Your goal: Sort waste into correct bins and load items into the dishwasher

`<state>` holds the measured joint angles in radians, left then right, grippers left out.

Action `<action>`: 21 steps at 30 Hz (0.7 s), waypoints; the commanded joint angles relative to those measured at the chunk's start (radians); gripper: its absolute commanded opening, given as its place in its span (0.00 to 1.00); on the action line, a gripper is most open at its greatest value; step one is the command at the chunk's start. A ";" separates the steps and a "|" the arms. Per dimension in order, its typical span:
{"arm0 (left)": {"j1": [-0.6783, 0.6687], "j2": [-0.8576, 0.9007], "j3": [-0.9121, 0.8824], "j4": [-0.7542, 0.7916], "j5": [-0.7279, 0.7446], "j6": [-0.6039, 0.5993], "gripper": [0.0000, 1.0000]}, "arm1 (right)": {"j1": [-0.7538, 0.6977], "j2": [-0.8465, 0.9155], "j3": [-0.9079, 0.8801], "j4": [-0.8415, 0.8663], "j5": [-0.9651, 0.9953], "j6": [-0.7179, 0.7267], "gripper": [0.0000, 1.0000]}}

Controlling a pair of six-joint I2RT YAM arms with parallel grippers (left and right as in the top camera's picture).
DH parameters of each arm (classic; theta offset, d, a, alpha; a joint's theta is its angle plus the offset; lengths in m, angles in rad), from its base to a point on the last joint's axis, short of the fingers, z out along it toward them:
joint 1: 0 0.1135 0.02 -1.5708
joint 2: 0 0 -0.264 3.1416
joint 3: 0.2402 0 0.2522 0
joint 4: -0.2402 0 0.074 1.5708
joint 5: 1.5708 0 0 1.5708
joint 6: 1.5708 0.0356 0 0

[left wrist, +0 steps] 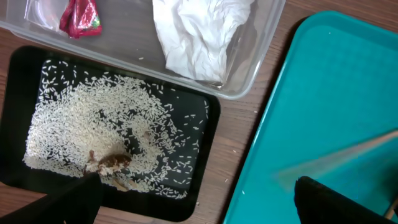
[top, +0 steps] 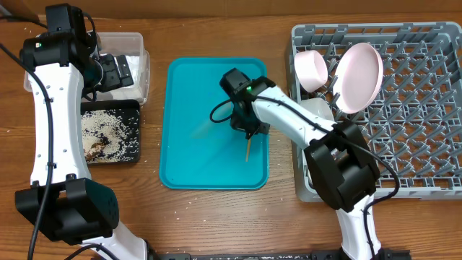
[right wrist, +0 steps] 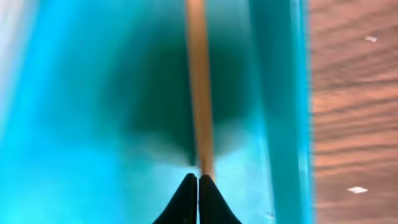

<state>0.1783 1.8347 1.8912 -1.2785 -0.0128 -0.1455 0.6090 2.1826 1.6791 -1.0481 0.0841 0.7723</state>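
Note:
My right gripper (top: 249,133) is low over the teal tray (top: 188,166), shut on nothing, with a thin wooden chopstick (right wrist: 199,87) just by its fingertips (right wrist: 198,177). A second chopstick (top: 203,130) lies blurred on the tray. My left gripper (left wrist: 199,208) is open and empty above the gap between the black tray (left wrist: 208,118) and the teal tray. The black tray holds white rice (left wrist: 81,124) and brown scraps (left wrist: 109,163). The clear tub (left wrist: 261,56) holds the red wrapper (left wrist: 79,17) and the white napkin (left wrist: 196,37). The pale pink plate (top: 359,76) and a pink bowl (top: 312,70) stand in the grey dish rack (top: 419,144).
A white dish (top: 317,108) sits at the rack's left edge, partly behind my right arm. The rack fills the right side of the wooden table. The tub (top: 141,43) and black tray (top: 133,108) sit at the far left, under my left arm.

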 commanded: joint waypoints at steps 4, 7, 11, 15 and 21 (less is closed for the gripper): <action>-0.002 -0.002 0.000 0.000 -0.005 0.023 1.00 | -0.023 -0.053 0.142 -0.095 -0.007 -0.107 0.04; -0.002 -0.002 0.000 0.000 -0.005 0.023 1.00 | -0.023 -0.064 0.173 -0.104 0.008 -0.126 0.07; -0.002 -0.002 0.000 0.000 -0.005 0.023 1.00 | -0.022 -0.045 0.158 -0.066 0.051 -0.126 0.30; -0.002 -0.002 0.000 0.000 -0.005 0.023 1.00 | -0.024 -0.012 0.111 -0.021 0.072 -0.126 0.39; -0.002 -0.002 0.000 0.000 -0.005 0.023 1.00 | -0.024 0.037 0.022 0.048 0.070 -0.126 0.39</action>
<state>0.1783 1.8347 1.8912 -1.2785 -0.0124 -0.1455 0.5869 2.1719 1.7416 -1.0103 0.1390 0.6502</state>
